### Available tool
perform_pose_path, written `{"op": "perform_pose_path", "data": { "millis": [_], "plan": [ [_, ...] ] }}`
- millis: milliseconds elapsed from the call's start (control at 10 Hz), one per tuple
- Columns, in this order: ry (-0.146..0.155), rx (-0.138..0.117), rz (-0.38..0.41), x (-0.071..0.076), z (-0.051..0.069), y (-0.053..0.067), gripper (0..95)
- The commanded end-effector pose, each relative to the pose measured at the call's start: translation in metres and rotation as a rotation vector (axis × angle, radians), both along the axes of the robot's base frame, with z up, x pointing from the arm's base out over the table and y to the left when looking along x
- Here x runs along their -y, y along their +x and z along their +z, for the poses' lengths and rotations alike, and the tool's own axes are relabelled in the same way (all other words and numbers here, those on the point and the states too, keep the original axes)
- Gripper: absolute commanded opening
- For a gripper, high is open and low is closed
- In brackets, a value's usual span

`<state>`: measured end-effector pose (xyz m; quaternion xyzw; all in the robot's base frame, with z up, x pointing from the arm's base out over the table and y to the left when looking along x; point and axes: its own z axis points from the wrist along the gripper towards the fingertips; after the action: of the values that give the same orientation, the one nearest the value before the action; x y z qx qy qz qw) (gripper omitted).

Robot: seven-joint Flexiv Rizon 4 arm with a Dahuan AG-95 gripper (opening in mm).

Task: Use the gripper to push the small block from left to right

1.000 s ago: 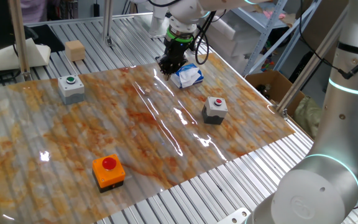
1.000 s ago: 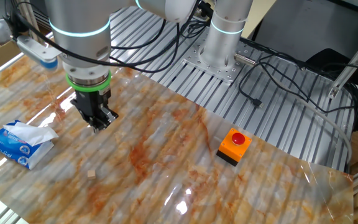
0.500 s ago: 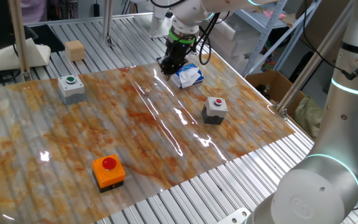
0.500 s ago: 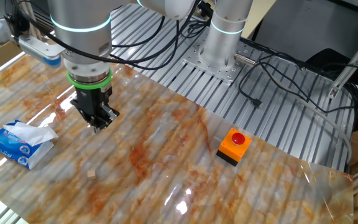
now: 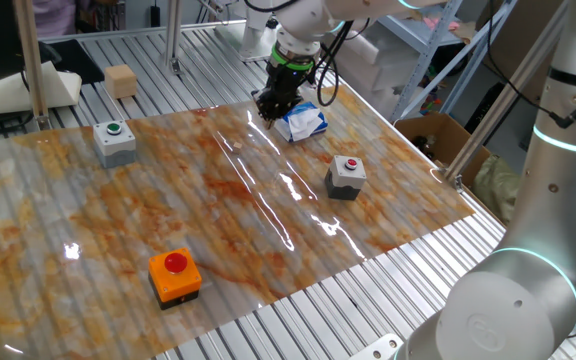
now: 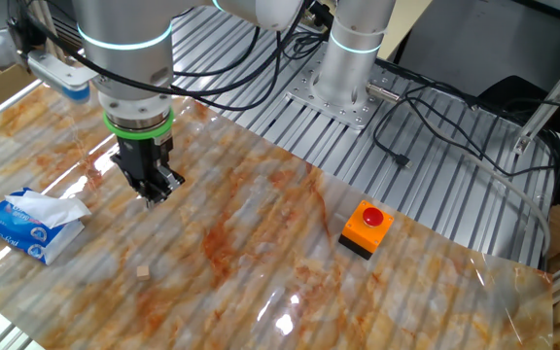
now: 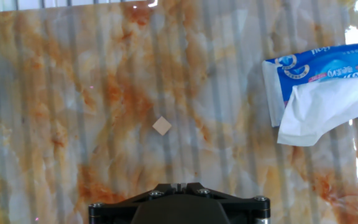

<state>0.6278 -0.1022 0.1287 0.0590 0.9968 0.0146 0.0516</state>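
The table (image 6: pixel 426 194), under a marbled orange sheet, carries a blue tissue pack (image 6: pixel 29 226) and an orange box with a red button (image 6: pixel 366 227). The gripper (image 6: pixel 154 192) hangs above the sheet, its jaws apparently pressed together, holding nothing. The small block (image 6: pixel 142 273) lies apart from it, near the tissue pack.

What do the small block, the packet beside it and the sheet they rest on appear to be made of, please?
The small block looks like plain unfinished wood: matte, pale tan. The packet appears to be glossy printed blue plastic film with soft white tissue spilling out. The sheet seems to be marble-patterned vinyl or similar; it is shiny, with glare streaks.
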Motion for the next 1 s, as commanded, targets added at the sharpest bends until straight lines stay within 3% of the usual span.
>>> {"op": "perform_pose_path", "data": {
  "millis": [100, 400, 1000],
  "plan": [
    [0.000, -0.001, -0.009, -0.0002, 0.0007, -0.0012, 0.0],
    [0.004, -0.001, -0.051, -0.0002, 0.0007, -0.0012, 0.0],
    [-0.003, 0.003, -0.045, -0.0002, 0.0007, -0.0012, 0.0]
  ]
}}
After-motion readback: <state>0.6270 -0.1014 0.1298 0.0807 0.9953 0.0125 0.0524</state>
